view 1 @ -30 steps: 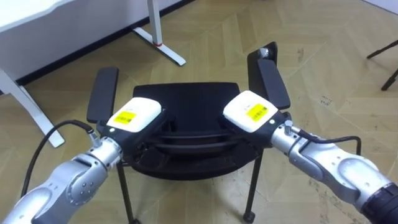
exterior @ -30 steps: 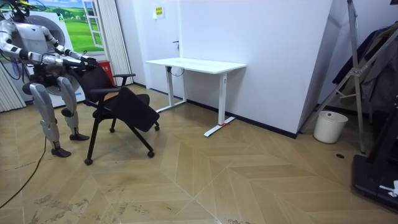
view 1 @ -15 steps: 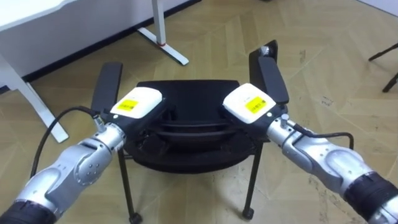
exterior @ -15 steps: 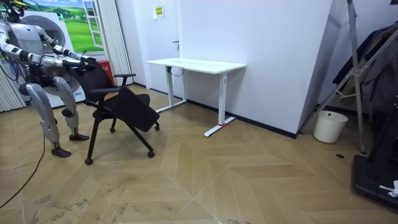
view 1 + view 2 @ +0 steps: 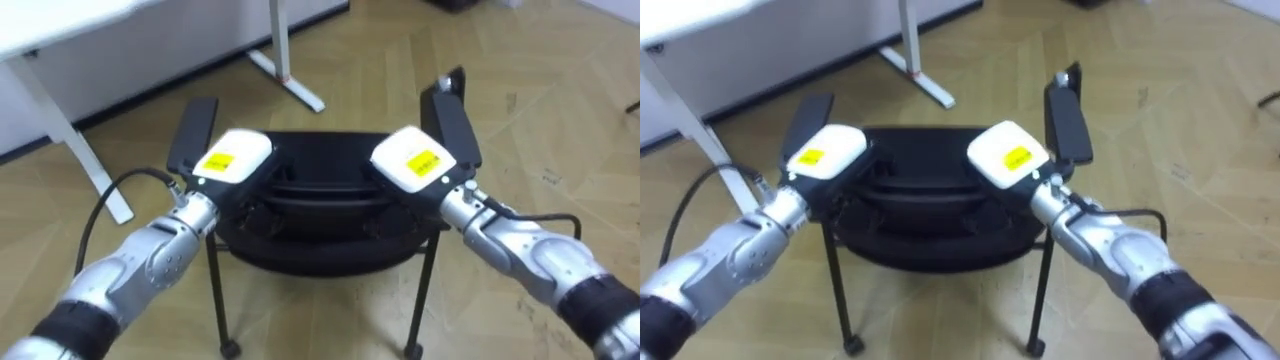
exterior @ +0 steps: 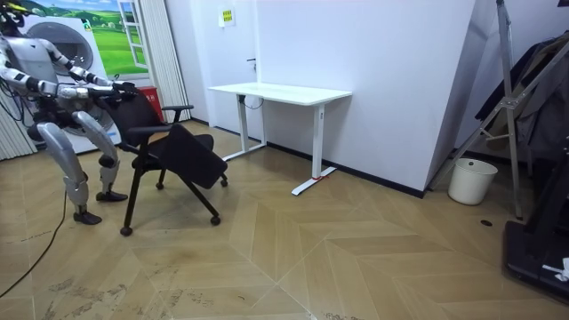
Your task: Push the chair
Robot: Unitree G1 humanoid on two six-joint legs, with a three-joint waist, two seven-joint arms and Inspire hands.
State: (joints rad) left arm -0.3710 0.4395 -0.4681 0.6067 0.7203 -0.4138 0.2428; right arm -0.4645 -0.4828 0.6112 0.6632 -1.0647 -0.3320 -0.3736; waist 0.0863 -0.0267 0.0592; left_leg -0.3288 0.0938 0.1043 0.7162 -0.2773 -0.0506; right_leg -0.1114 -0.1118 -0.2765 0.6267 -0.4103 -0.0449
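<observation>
- Right in front of me: chair (image 5: 320,200), its back toward me, on the floor (image 5: 560,120), near the desk (image 5: 60,35) but apart from it.
- Handling (my guess): castors (image 5: 228,348) under thin tube legs, so it should roll on a light, steady push. Frame looks stiff and not heavy. The floor is smooth wood, so little drag.
- Risk: pushing high on the back could tip it forward. An uneven push could make it swerve on the castors.
- Where to hold: top edge of the back, one hand on each side of the middle. Armrests (image 5: 192,135) as a fallback.
- Left hand (image 5: 232,160): on the back's top edge, left of the middle, back of the hand up. Fingers are hidden over the far side, so I can't tell if they are curled or straight.
- Right hand (image 5: 415,160): same pose, right of the middle, just inside the right armrest. Fingers hidden too, can't tell.
- Arms: both forearms reach forward and angle slightly inward, with the wrists about level.
- Room view: I stand at the room view's left, behind the chair, with my arms out to its back. The desk is beyond the chair, by the wall.
</observation>
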